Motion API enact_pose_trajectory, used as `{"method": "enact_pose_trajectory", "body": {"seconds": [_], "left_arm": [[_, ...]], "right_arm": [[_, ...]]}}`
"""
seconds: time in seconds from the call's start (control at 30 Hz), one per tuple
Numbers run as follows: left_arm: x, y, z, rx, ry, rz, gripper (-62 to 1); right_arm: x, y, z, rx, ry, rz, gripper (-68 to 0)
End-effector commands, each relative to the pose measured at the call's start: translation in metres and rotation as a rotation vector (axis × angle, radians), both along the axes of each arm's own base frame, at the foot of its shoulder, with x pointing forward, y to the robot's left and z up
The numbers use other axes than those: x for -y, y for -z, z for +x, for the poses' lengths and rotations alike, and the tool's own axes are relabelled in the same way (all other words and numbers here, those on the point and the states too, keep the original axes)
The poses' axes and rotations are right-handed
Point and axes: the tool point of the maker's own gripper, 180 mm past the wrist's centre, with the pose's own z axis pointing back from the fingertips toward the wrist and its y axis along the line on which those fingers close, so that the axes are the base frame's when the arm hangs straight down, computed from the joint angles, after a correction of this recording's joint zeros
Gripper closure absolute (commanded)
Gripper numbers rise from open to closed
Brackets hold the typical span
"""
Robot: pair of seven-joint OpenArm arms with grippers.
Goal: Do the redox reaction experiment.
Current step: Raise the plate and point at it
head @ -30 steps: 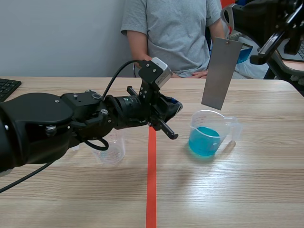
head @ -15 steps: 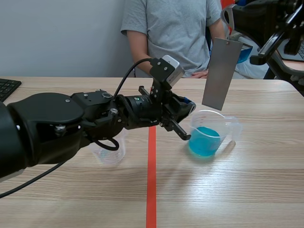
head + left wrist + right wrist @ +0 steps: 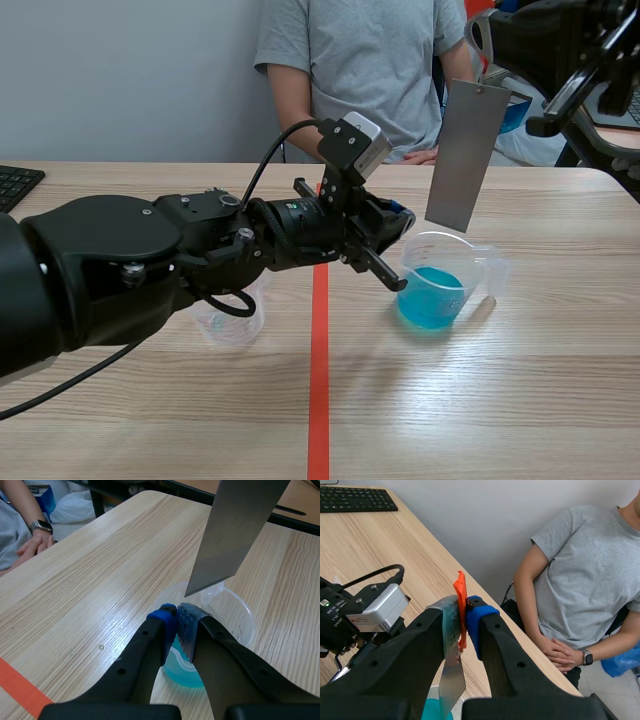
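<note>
**Left arm** (image 3: 120,270): black, entering low and stretched level past the middle.
**Left gripper** (image 3: 177,622): two thick black fingers closed together. The blue pad (image 3: 167,617) and the grey dotted pad (image 3: 189,625) all but meet, with nothing between them.
**Right arm** (image 3: 560,45): black, held high.
**Right gripper** (image 3: 462,611): fingers clamped on the upper end of a flat grey metal strip (image 3: 465,155). The strip hangs below the fingertips, slightly tilted.

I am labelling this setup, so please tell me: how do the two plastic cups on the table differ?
The right cup holds blue liquid; the left cup looks empty. The right cup stands under the metal strip; the left cup is partly hidden behind the left arm. Both are clear and upright.
</note>
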Motion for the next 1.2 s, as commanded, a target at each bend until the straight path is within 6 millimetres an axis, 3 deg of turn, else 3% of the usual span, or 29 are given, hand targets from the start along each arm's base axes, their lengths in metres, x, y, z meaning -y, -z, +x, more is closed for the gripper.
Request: {"method": "enact_pose_trajectory", "body": {"seconds": [0.0,0.63,0.8,0.97,1.17], "left_arm": [[0.008,-0.019,0.002,0.032,0.010,-0.048,-4.0],[0.007,-0.018,0.003,0.032,0.007,-0.045,-4.1],[-0.004,-0.013,0.006,0.033,-0.007,-0.031,-4.0],[-0.042,-0.008,0.010,0.040,-0.058,-0.036,-4.0],[-0.127,0.000,0.003,0.031,-0.158,-0.004,-4.0]], "right_arm": [[0.001,-0.010,-0.001,0.032,-0.010,-0.002,-1.3],[0.001,-0.010,-0.001,0.032,-0.010,-0.002,-1.4],[0.001,-0.010,-0.001,0.032,-0.010,-0.002,-1.4],[0.001,-0.010,-0.001,0.032,-0.010,-0.002,-1.3],[0.001,-0.010,-0.001,0.032,-0.010,-0.003,-1.3]]}}
